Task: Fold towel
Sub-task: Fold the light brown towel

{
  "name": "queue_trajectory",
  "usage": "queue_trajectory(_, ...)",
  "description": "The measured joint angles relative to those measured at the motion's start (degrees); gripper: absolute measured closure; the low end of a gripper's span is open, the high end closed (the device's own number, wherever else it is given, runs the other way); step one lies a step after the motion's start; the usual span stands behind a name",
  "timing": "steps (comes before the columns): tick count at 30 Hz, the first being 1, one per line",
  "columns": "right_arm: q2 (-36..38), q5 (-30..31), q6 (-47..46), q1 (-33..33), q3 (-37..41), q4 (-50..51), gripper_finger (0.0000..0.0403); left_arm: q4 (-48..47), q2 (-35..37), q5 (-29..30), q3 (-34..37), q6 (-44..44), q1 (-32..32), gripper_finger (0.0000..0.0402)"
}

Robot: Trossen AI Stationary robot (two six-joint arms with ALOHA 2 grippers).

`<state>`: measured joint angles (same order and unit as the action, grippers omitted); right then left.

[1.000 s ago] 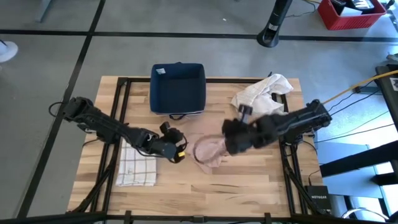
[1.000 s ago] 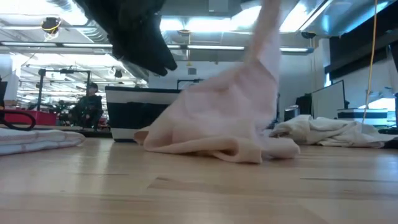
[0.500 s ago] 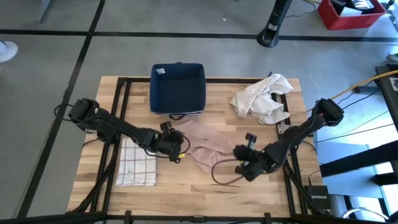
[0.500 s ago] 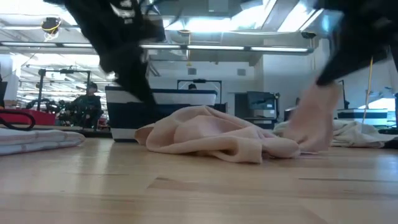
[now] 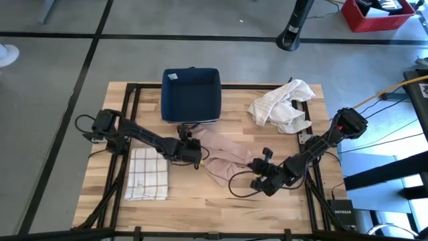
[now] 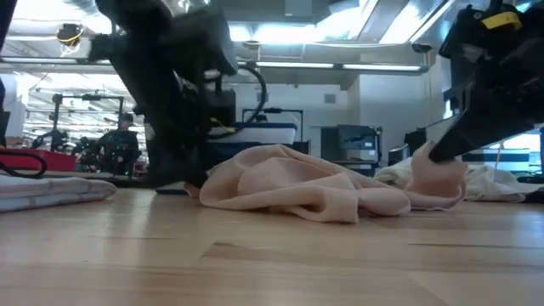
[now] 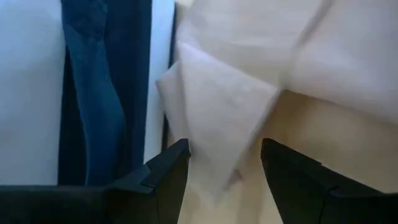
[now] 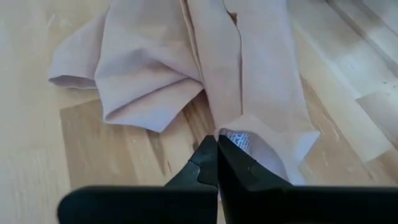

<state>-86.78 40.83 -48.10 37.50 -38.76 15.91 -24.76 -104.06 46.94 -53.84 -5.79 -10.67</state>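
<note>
CHANGE: right gripper [image 8: 217, 163] has lowered the pink towel [image 5: 221, 155] from mid-air, clamped on its corner | left gripper [image 7: 221, 171] now straddles the opposite corner, fingers apart (not yet gripping) | NEXT: you likely close left, then spread.

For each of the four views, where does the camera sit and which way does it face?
High: overhead, looking down on the wooden table and both arms.
Low: at tabletop height, facing the crumpled pink towel and the room.
Left wrist: past the open left tool at a towel corner beside the dark blue bin.
Right wrist: past the shut right tool, pinching the towel's edge.
All share the towel.
</note>
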Motion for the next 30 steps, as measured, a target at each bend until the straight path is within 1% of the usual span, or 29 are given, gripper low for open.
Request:
queue_trajectory(3, 0.00, 1.17, 0.09, 0.00, 0.04, -0.51, 0.0402, 1.37, -1.01, 0.04, 0.02, 1.39, 1.06, 0.0221)
queue_trajectory(5, 0.00, 1.15, 0.40, 0.00, 0.04, -0.55, 0.0402, 1.93, -1.05, 0.04, 0.01, 1.52, 1.39, 0.0248)
queue_trajectory(7, 0.00, 1.19, 0.52, 0.00, 0.04, -0.69, 0.0402, 1.20, -0.46, 0.13, 0.02, 0.95, 1.37, 0.0288)
queue_trajectory(10, 0.02, 0.57, 0.96, 0.00, -0.16, -0.64, 0.0402, -1.01, 1.35, 0.17, -0.82, -1.04, 0.56, 0.0365)
queue_trajectory(11, 0.19, 0.25, 1.62, 0.04, -0.56, -0.24, 0.0402, -2.26, 2.15, 0.17, -1.55, -1.81, 0.07, 0.0383)
queue_trajectory(12, 0.61, 0.06, 2.02, 0.17, -1.11, 0.16, 0.0402, -3.81, 3.18, 0.15, -2.38, -2.82, -0.52, 0.0391)
queue_trajectory(16, 4.46, 0.69, 4.32, 0.94, -5.33, 8.18, 0.0402, -12.90, 8.34, -0.94, -7.38, -5.95, -3.33, 0.0388)
queue_trajectory(19, 8.46, 3.23, 6.25, 1.19, -9.36, 17.21, 0.0402, -21.16, 12.65, -5.10, -12.65, -8.33, -4.96, 0.0397)
queue_trajectory(22, 13.08, 6.44, 8.11, 1.13, -13.71, 25.49, 0.0402, -26.31, 16.80, -9.46, -17.95, -11.97, -5.57, 0.0396)
queue_trajectory(25, 17.51, 10.78, 11.15, 1.11, -18.21, 31.30, 0.0402, -29.36, 20.81, -10.98, -22.20, -13.49, -5.89, 0.0394)
queue_trajectory(30, 23.60, 19.15, 20.12, 1.11, -27.06, 38.37, 0.0402, -31.64, 27.07, -11.30, -28.44, -12.65, -5.14, 0.0400)
